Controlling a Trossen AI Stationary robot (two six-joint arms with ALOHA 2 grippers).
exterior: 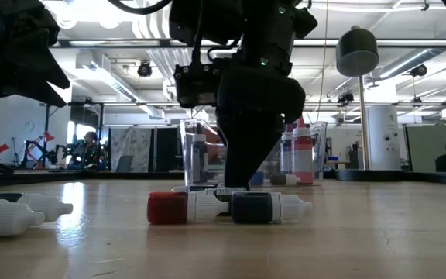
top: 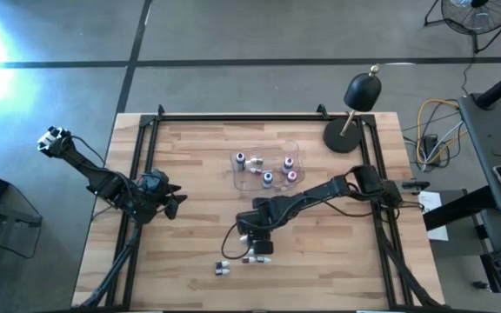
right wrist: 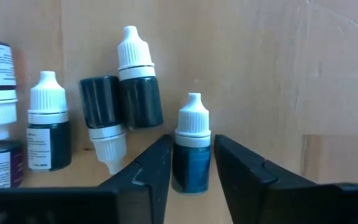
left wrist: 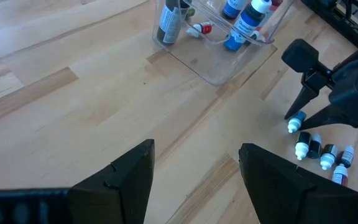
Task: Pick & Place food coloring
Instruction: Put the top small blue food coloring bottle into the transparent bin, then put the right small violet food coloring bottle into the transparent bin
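One blue bottle [right wrist: 192, 151] sits between right gripper [right wrist: 191, 163] fingers.

Light wooden table [top: 190, 165] with black frame rails along its edges. Lying directly on it: a clear plastic tub [top: 272, 178], a black dome lamp [top: 348, 135], and loose food coloring bottles [top: 252, 257] near the front edge.

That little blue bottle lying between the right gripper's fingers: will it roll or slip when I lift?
Probably light: the blue bottle is tiny beside the right gripper. It lies on its side with a round body, so a nudge would likely roll it. The fingers bracket its body closely; the smooth plastic might slip.
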